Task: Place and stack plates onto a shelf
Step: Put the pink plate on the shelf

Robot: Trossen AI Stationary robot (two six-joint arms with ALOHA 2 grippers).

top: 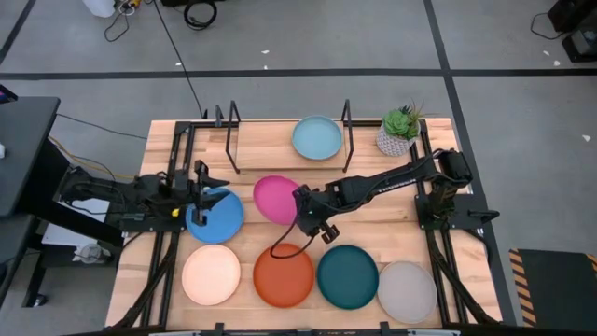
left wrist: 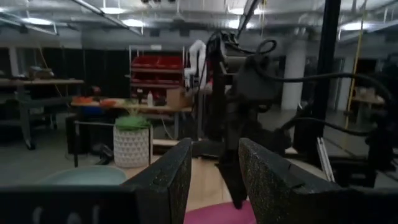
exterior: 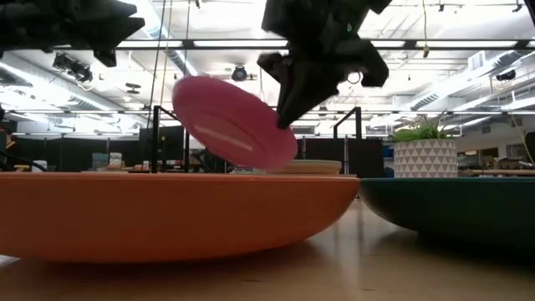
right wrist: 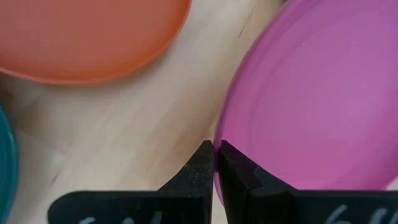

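Observation:
My right gripper (top: 303, 202) is shut on the magenta plate (top: 275, 199) near the table's middle, and the plate is up in the air and tilted (exterior: 230, 121). My left gripper (top: 201, 179) hovers open (left wrist: 214, 177) over the blue plate (top: 219, 217), which lies flat on the table. The light blue plate (top: 317, 138) lies on the shelf (top: 261, 145) at the far edge. Cream (top: 212, 273), orange (top: 284, 274), dark teal (top: 347, 275) and grey (top: 407, 291) plates lie in a row along the near edge. I see no tan plate. My right gripper pinches the magenta plate's rim (right wrist: 227, 134) on the plate's right edge between its two fingers (right wrist: 202, 165). The fingers come from above, slanting in from the table's right. The plate is lifted clear and tilted, its free side higher, toward the left.
A potted plant (top: 399, 131) in a white pot stands at the shelf's right end. Black upright frames (top: 347, 131) stand at the shelf's ends. The shelf's left half is bare board. A black cable (top: 280, 247) hangs over the orange plate.

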